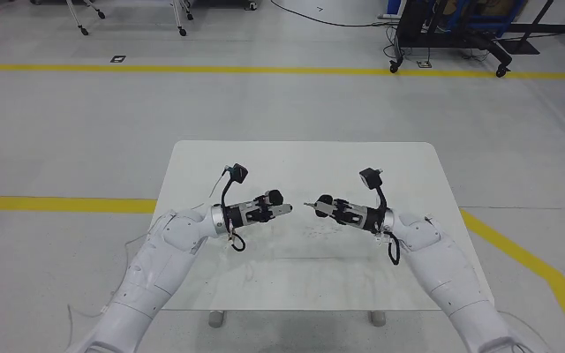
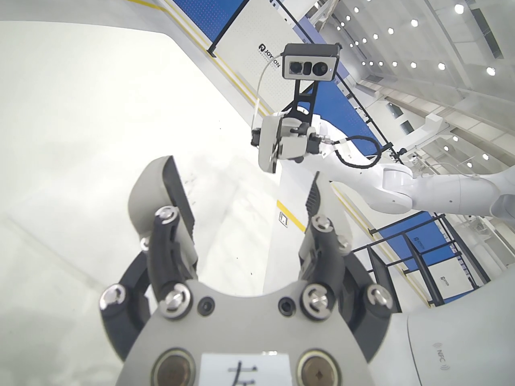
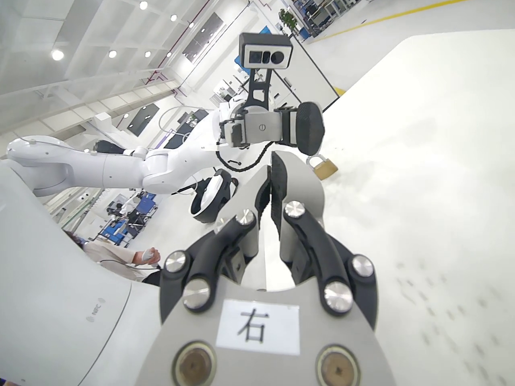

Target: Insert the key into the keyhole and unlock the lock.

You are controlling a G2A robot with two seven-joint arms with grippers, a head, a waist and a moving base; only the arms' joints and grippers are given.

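Observation:
A small brass padlock [image 3: 325,168] with a silver shackle rests on the white table [image 1: 353,168], just below the left gripper's black pad. My left gripper [image 2: 245,190] hangs open over the table's middle, with nothing between its fingers [image 2: 174,186]. In the top view the left gripper [image 1: 282,210] faces my right gripper [image 1: 311,206] across a short gap. My right gripper [image 3: 272,172] is shut, its pads pressed together. A thin metal tip, the key [image 1: 307,205], sticks out of it toward the left gripper. The key's body is hidden between the pads.
Both arms hover low above the table's middle. The tabletop carries small dark scuff marks [image 3: 438,295] near the right gripper. A yellow line [image 1: 71,204] runs along the floor beside the table.

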